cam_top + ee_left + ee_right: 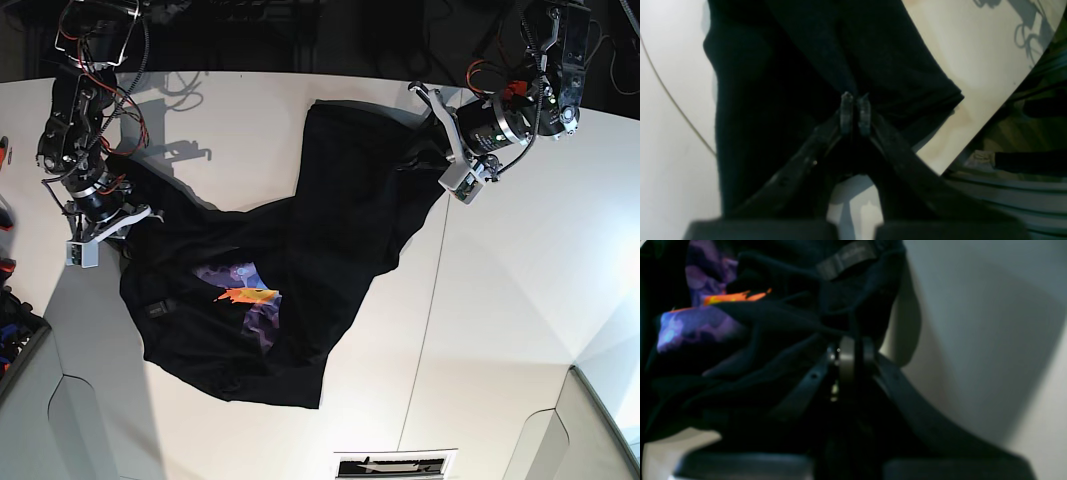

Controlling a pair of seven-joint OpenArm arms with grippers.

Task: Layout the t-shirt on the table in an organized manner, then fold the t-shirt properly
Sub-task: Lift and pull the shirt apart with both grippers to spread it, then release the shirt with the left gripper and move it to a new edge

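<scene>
The right gripper (pixel 853 355) has its dark fingers pinched together on a fold of the crumpled black cloth t-shirt (pixel 773 326). Purple and orange print shows at upper left. The white table (pixel 990 340) lies shadowed to the right.

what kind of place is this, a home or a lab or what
Most likely a robotics lab or test bench, not a home. A broad white table carries only a black t-shirt, two robot arms with exposed wiring are mounted at its far edge, and loose cables trail there.

Dark clutter of cables (pixel 250 10) behind; hard shadows.
</scene>
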